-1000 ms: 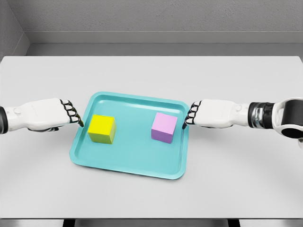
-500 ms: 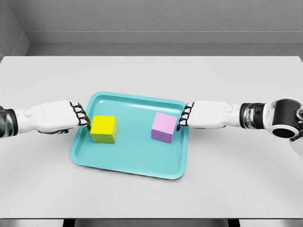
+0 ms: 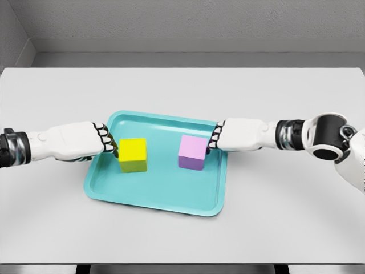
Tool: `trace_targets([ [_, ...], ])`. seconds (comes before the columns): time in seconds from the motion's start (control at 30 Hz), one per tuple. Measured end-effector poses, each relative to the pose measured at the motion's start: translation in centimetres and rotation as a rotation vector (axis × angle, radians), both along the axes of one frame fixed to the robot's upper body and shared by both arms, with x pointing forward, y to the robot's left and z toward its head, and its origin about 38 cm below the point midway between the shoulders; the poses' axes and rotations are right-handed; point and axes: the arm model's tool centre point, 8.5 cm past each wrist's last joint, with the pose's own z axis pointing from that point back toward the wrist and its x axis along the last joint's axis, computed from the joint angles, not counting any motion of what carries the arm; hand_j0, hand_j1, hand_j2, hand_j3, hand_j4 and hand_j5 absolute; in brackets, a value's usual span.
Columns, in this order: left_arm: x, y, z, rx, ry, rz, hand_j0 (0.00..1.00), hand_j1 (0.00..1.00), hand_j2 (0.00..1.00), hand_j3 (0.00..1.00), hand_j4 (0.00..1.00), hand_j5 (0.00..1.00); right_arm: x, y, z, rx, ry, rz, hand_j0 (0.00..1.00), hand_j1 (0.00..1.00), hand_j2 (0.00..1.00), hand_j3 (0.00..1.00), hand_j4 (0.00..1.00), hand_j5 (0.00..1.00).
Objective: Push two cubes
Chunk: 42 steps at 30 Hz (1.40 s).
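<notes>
A teal tray (image 3: 154,194) lies on the grey bench (image 3: 182,91), a little left of the middle, and both cubes sit inside it. The yellow cube (image 3: 133,154) is in the left half of the tray, the pink cube (image 3: 192,152) in the right half, with a clear strip of tray floor between them.

The left hand (image 3: 85,140) comes in from the left edge, its arm lying low over the bench. Its fingers (image 3: 107,141) are curled into a fist, holding nothing, and the knuckles reach over the tray's left rim and meet the left face of the yellow cube.

The right hand (image 3: 236,135) comes in from the right in the same way. It too is closed into a fist with nothing in it, and its knuckles sit against the right face of the pink cube, just over the tray's right rim.

The two fists face one another across the tray, each cube between a fist and the middle.
</notes>
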Motion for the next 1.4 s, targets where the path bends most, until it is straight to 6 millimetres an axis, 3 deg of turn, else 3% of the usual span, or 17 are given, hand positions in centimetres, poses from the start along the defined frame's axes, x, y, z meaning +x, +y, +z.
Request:
trace_targets([
  [0.57, -0.1, -1.6, 0.1, -0.032, -0.012, -0.032, 0.75, 0.75, 0.75, 0.75, 0.75, 0.75, 0.2, 2.5, 1.3, -0.006, -0.038, 0.063, 0.76, 0.76, 0.76, 0.76, 0.76, 0.76],
  [0.87, -0.3, -2.3, 0.2, -0.041, -0.016, -0.046, 0.75, 0.75, 0.75, 0.75, 0.75, 0.75, 0.1, 3.6, 0.4, -0.003, -0.013, 0.074, 0.76, 0.76, 0.76, 0.76, 0.76, 0.76],
  [1.4, 1.0, 0.2, -0.9, -0.015, 0.017, 0.035, 0.75, 0.75, 0.75, 0.75, 0.75, 0.75, 1.1, 2.8, 0.0, -0.048, -0.026, 0.050, 0.76, 0.76, 0.76, 0.76, 0.76, 0.76],
])
